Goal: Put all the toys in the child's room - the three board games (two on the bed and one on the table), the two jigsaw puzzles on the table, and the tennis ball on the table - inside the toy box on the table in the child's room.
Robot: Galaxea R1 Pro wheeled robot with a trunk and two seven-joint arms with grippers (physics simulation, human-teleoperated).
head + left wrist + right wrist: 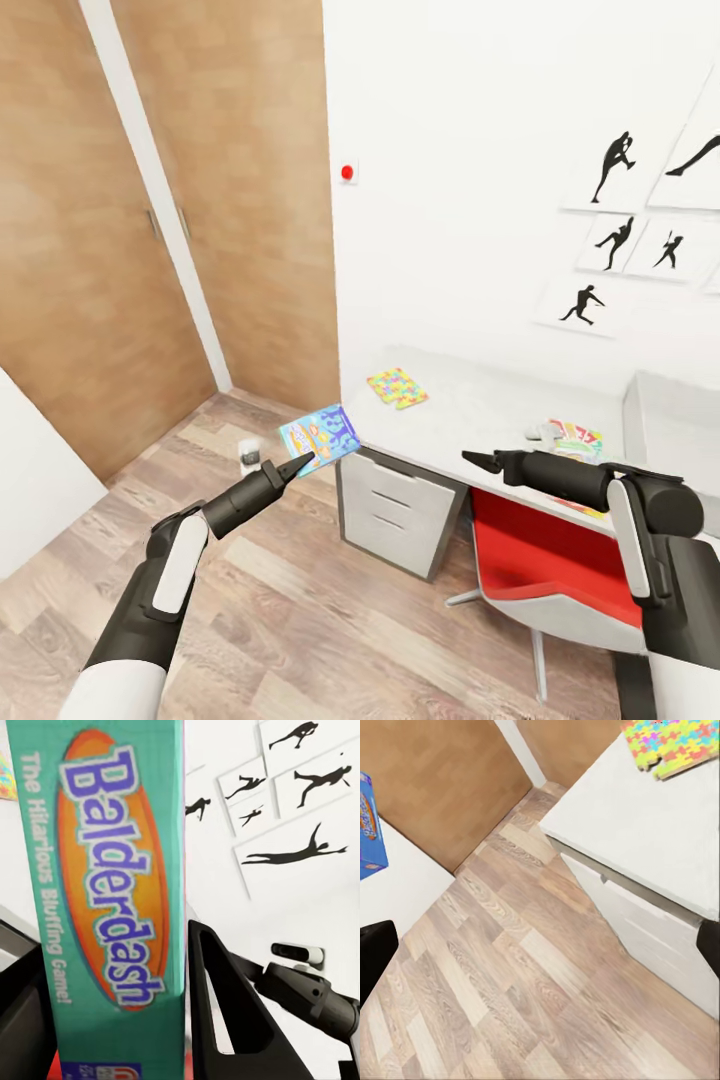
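left claw (300, 463): clamped on the edge of a board game (320, 437), held in the air just off the worktop's near corner, above the wood floor (300, 620)
board game: flat rectangular box, blue cartoon face in head view; left wrist view shows a teal side panel (112, 885) with an orange oval, purple "Balderdash" lettering and "The Hilarious Bluffing Game!" along it; box sits between the two dark fingers (225, 1012)
right claw (480, 461): hangs over the worktop's front edge, nothing visible between the tips; can't tell if it's open or closed
worktop (470, 400): pale grey, white drawers (395, 505) under the near end, against the white wall
jigsaw puzzle (397, 387): thin flat square of yellow, pink, green, blue interlocking pieces, lying flat near the worktop's corner
second printed item (578, 436): red/white/green, flat on the worktop beyond the right arm, partly hidden, can't identify
chair (540, 560): red seat, tucked under the worktop
wall: black silhouette prints (625, 240); red dot (347, 172)
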